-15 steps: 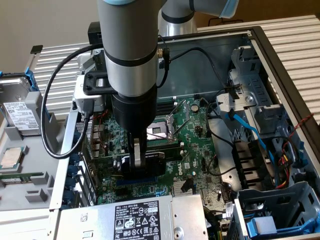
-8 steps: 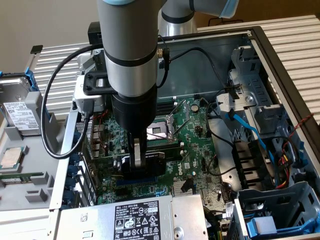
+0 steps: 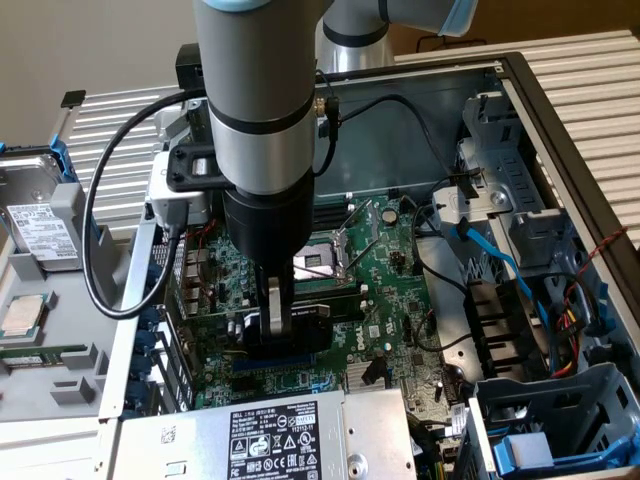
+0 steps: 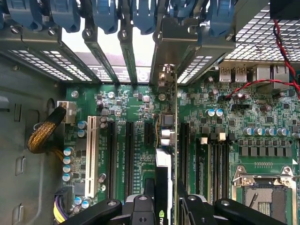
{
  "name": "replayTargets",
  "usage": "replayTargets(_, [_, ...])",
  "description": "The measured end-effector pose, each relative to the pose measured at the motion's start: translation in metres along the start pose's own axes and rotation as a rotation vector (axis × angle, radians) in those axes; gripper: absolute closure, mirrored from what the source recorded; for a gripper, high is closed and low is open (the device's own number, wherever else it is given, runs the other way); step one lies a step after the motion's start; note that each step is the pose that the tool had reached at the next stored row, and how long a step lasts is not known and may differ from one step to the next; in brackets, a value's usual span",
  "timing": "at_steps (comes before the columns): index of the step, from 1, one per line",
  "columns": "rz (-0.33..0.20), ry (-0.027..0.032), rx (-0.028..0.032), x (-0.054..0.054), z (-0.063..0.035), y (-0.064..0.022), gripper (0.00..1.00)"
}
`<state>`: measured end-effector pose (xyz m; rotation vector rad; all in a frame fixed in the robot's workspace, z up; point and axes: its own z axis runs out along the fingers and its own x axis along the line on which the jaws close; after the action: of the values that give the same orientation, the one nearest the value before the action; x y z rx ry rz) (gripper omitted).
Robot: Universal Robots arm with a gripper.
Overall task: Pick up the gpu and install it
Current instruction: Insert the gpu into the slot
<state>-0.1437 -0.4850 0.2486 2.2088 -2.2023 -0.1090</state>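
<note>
I hold the gpu (image 4: 164, 145) edge-on over the green motherboard (image 4: 262, 136), between black expansion slots (image 4: 129, 159). Its thin silver end bracket (image 4: 165, 75) reaches up to the case's rear slot openings under the blue latches (image 4: 105, 14). My gripper (image 4: 166, 208) is shut on the card's black cooler, one finger (image 4: 140, 206) on each side. In the exterior view my gripper (image 3: 275, 325) stands low inside the open computer case, with the card's black block (image 3: 300, 338) right above the motherboard (image 3: 400, 290). Whether the card's edge sits in a slot cannot be told.
The CPU socket (image 3: 322, 262) lies just behind the card. A power supply (image 3: 270, 430) sits at the case's near side, a drive cage (image 3: 520, 210) and blue cable (image 3: 490, 255) on the exterior view's right, a hard drive (image 3: 40, 225) outside on its left. A braided cable (image 4: 44, 133) curls by the white slot (image 4: 91, 154).
</note>
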Motion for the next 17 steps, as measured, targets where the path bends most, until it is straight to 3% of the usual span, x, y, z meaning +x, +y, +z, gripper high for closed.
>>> replayTargets(17, [0.0, -0.0007, 0.0009, 0.0001, 0.0018, -0.0001, 0.73])
